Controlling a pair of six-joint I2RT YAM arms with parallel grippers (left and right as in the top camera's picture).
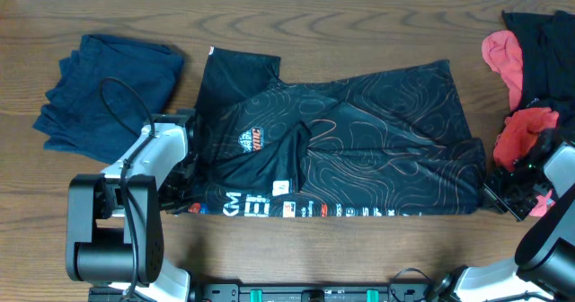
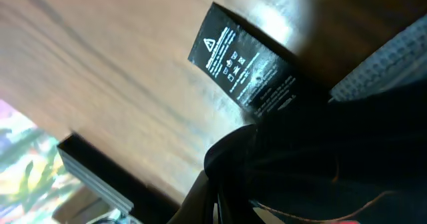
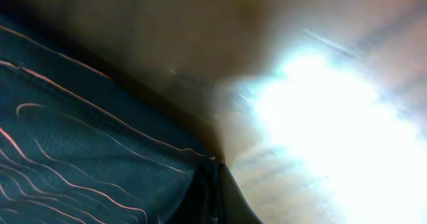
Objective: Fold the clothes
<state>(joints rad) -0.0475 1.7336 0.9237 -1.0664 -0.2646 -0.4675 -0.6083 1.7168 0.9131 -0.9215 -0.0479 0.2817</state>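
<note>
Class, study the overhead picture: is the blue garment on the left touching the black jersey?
Apart. The overhead view shows a strip of bare table between the blue garment and the sleeve of the black jersey.

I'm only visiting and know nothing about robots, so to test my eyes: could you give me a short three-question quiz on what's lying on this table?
1. True or false: the black jersey with orange contour lines lies in the middle of the table.
2. Where is the folded dark blue garment? A) at the table's left end B) at its right end C) under the jersey
3. What colours are the heap of clothes at the right end?

Key: 1 true; 2 A; 3 red and black.
</note>
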